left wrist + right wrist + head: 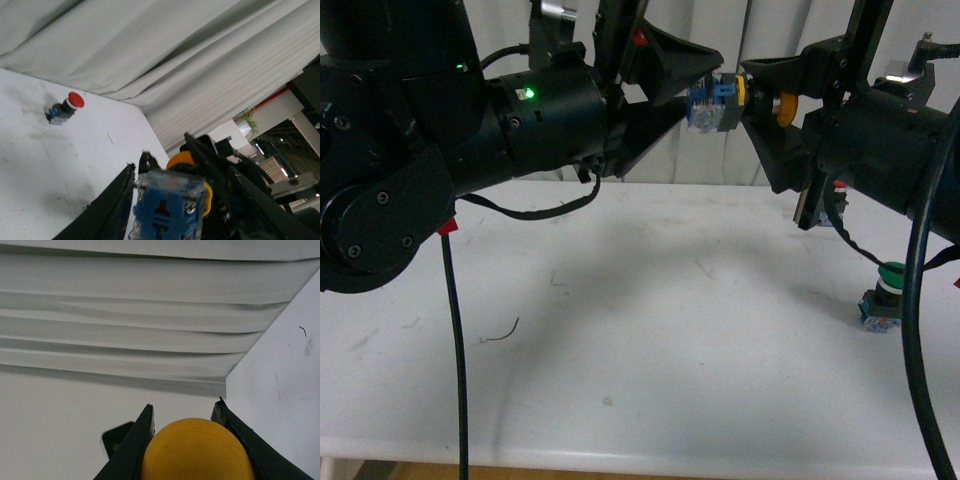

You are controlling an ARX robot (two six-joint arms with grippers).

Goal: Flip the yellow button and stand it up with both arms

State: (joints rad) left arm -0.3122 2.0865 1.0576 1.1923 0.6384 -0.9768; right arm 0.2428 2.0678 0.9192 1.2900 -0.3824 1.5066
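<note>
The yellow button (725,103) hangs high above the white table (650,300), lying on its side between both arms. My left gripper (698,100) is opening around its blue-grey contact block (167,212). My right gripper (760,103) is shut on the cap end, the orange-yellow cap (786,108) pointing right. In the right wrist view the round cap (195,452) fills the gap between the black fingers (132,450). From the left wrist, the block faces the camera, with the yellow ring (207,199) and cap (181,161) behind it.
A green-capped button (885,295) lies on the table at the right, under the right arm. A red-capped button (65,106) stands upright near the table's back edge. Grey curtains hang behind. A black cable (458,370) drops at the left.
</note>
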